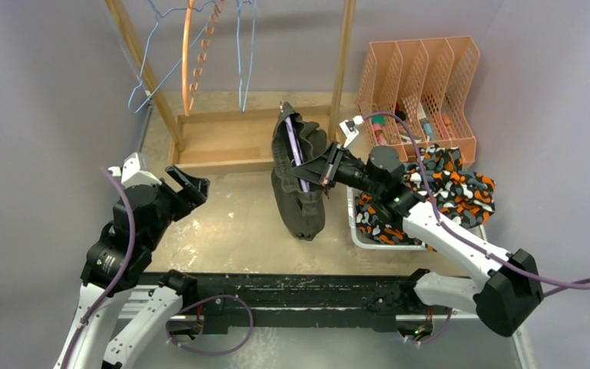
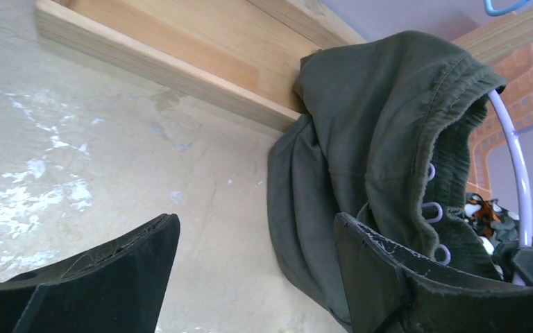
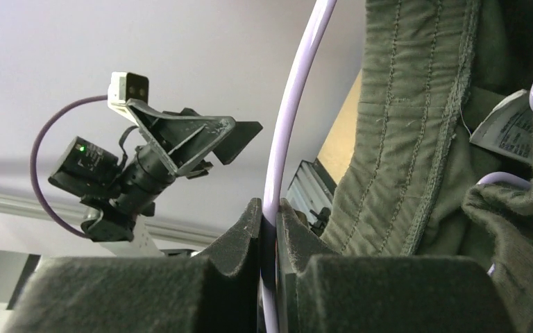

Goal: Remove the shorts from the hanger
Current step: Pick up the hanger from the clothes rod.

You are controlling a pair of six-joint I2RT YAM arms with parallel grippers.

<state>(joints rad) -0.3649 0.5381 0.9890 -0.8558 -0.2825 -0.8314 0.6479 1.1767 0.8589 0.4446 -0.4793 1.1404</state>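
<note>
The olive-green shorts [image 1: 298,181] hang on a lilac hanger [image 1: 295,150] over the table's middle; their lower end reaches the table. My right gripper [image 1: 315,171] is shut on the hanger's wire [image 3: 277,166], with the shorts [image 3: 416,139] at the fingers [image 3: 246,229]. My left gripper [image 1: 192,188] is open and empty, left of the shorts [image 2: 382,159] and apart from them; the hanger's lilac wire [image 2: 517,173] shows at the waistband. The orange-black-white camo shorts [image 1: 438,192] lie in a white bin at the right. The black and navy pairs are not visible.
A wooden rack [image 1: 230,138] stands at the back with blue [image 1: 242,46] and orange [image 1: 192,54] empty hangers on its rail. An orange mesh file organizer [image 1: 422,84] stands back right. The white bin [image 1: 369,234] sits right of the hanging shorts.
</note>
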